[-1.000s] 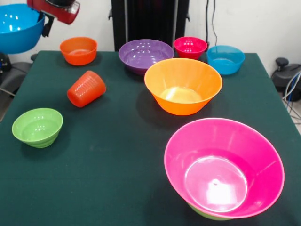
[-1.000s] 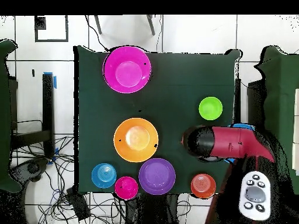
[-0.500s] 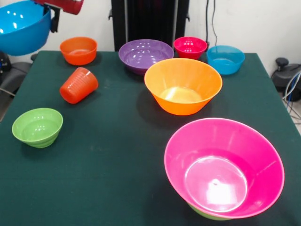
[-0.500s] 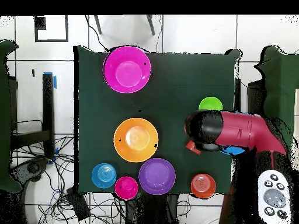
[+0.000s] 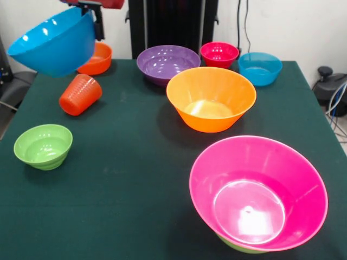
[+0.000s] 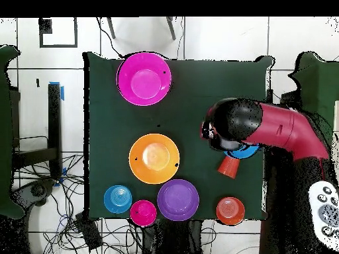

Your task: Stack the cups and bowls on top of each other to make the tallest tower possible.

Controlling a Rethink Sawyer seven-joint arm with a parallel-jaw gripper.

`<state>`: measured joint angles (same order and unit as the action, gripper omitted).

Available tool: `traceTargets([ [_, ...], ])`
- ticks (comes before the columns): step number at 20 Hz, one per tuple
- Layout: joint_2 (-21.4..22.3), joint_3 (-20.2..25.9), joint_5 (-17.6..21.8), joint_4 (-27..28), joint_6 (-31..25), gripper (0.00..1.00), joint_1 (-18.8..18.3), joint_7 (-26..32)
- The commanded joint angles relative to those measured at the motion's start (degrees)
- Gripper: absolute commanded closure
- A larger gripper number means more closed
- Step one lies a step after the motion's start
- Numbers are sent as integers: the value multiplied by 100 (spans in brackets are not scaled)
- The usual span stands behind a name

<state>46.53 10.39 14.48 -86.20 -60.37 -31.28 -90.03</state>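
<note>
My gripper (image 5: 98, 23) comes down at the top left, shut on the far rim of a medium blue bowl (image 5: 54, 42) that hangs tilted above the table. In the overhead view only a sliver of that bowl (image 6: 242, 151) peeks from under the red arm (image 6: 268, 131). The orange-red cup (image 5: 80, 95) (image 6: 228, 166) lies on its side just below the bowl. The tower stands at the near right: the big pink bowl (image 5: 258, 193) (image 6: 144, 78) resting in a green bowl (image 5: 238, 247). A small green bowl (image 5: 42, 146) sits at the near left.
A large orange bowl (image 5: 211, 98) (image 6: 153, 158) stands mid-table. Behind it are a purple bowl (image 5: 168, 63) (image 6: 178, 199), a small magenta-red bowl (image 5: 219, 54) (image 6: 143, 212) and a small blue bowl (image 5: 260, 68) (image 6: 118, 198). The held bowl half hides a small orange bowl (image 5: 100, 58) (image 6: 230, 210).
The arm has swung in over the table with the blue bowl, which now tilts more steeply. The cup has shifted left in the front view.
</note>
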Motion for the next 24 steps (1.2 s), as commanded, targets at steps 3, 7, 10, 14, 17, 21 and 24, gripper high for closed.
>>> traceTargets([
  [3, -251, 1882, -1035, 180, -703, 100, -522, 1855],
  [7, -471, 2434, -1460, -200, -182, 100, -828, 1804],
  [10, -639, 2930, -1656, -502, 377, 100, -1112, 1880],
  [14, -1125, 3490, -1566, -568, 976, 100, -1351, 1964],
  [17, -1537, 3904, -1456, -595, 1577, 100, -1502, 1831],
  [21, -1968, 4339, -1106, -632, 2287, 100, -1649, 1650],
  [24, -2297, 4509, -808, -566, 2834, 100, -1638, 1444],
])
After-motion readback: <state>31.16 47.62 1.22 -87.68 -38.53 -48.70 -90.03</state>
